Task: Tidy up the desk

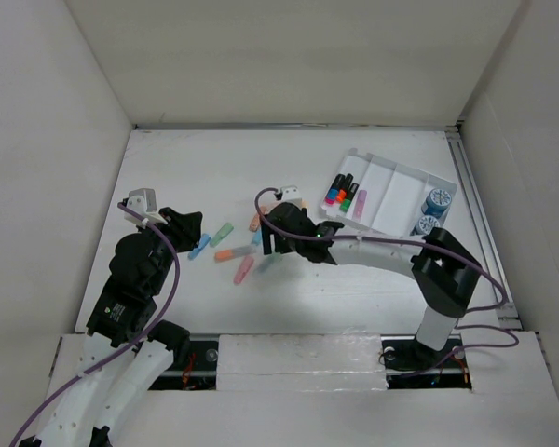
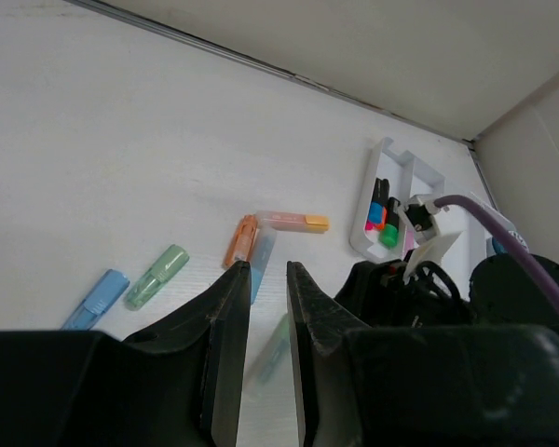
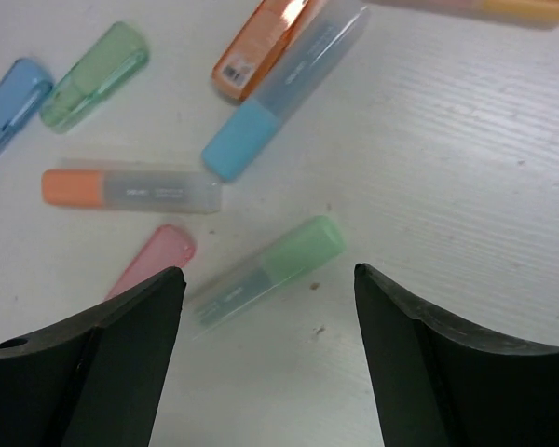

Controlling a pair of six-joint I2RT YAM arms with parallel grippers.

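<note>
The white desk (image 1: 186, 168) carries several loose highlighters in its middle. In the top view I see a blue one (image 1: 199, 247), a green one (image 1: 223, 231), an orange-capped one (image 1: 229, 253) and a pink one (image 1: 244, 270). My right gripper (image 1: 279, 240) hovers over them, wide open and empty. In the right wrist view it (image 3: 268, 279) straddles a green-capped highlighter (image 3: 265, 270) lying on the desk, fingers clear of it. My left gripper (image 1: 182, 228) sits left of the pile. Its jaws (image 2: 268, 270) stand a narrow gap apart with nothing between them.
A white compartmented tray (image 1: 401, 168) at the back right holds several markers (image 1: 345, 194) and two blue rolls (image 1: 438, 200). White panels wall the desk, and a metal rail (image 1: 475, 205) runs along its right edge. The right arm (image 2: 419, 289) fills the left wrist view's right side.
</note>
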